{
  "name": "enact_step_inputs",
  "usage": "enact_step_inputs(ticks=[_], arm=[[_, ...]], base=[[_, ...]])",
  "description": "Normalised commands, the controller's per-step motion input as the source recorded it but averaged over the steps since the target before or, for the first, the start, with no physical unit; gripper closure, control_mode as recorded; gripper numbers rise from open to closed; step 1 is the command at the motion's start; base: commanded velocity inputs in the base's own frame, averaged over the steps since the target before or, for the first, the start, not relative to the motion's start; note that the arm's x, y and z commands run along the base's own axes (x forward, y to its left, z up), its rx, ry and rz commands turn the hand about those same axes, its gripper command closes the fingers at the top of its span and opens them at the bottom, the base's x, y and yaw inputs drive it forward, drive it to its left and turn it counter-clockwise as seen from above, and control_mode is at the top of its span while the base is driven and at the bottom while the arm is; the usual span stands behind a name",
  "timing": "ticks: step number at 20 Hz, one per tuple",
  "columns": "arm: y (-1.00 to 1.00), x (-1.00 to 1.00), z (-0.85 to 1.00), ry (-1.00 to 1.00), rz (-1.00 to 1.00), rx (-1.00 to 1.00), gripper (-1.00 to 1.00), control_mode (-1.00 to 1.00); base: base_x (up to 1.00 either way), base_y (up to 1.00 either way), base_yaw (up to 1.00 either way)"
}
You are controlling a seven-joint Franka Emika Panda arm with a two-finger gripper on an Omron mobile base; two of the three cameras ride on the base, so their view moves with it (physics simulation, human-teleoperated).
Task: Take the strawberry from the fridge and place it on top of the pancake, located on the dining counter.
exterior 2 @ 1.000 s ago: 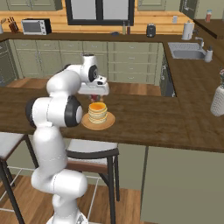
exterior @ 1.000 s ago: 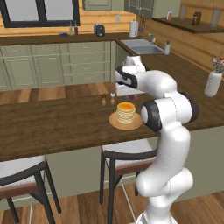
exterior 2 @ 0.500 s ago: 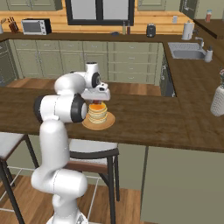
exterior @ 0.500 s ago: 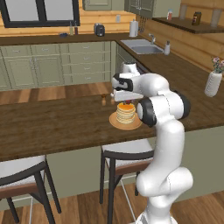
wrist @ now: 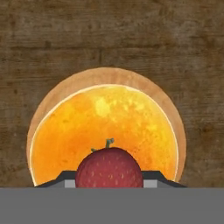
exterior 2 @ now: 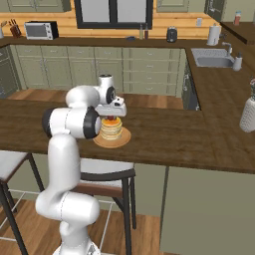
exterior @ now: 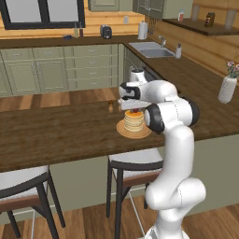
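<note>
strawberry (wrist: 109,168): red berry with a small green stem, held between the two finger tips in the hand view, directly over the pancake; in the left base view (exterior: 134,111) it shows as a red speck just under the hand, right at the top of the stack. Whether it already touches the top pancake cannot be told.
hand (exterior: 132,108): pinched narrow on the strawberry, pointing down over the stack; seen from the right base view (exterior 2: 110,118) it sits right above the pancake.
pancake (wrist: 105,131): round golden-orange top, centred beneath the berry in the hand view; a short stack in both base views (exterior: 134,121) (exterior 2: 111,129).
plate (wrist: 98,75): round and tan, its rim showing as a ring around the pancake; it rests flat on the bench.
bench (exterior: 60,133): long dark brown wooden top, running across both base views (exterior 2: 164,139); the plate stands near the edge closest to the robot.
small dark-topped object (exterior: 111,106): on the bench, left of the plate, apart from it.
stools (exterior: 128,163): dark frames with pale seats, tucked under the bench edge, one below the plate.
white vase (exterior: 227,88): on the side worktop to the right, well apart from the plate.
sink (exterior: 151,51): in the back corner worktop.
</note>
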Motion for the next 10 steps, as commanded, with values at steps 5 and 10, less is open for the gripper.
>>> enact_step_inputs(ticks=[5,10], arm=[[0.00,0.34,-0.18,0.00,0.00,0.00,1.00,-1.00],[0.00,0.05,-0.22,0.02,0.00,0.00,1.00,-1.00]], base=[[0.00,0.00,0.00],[0.00,0.00,0.00]])
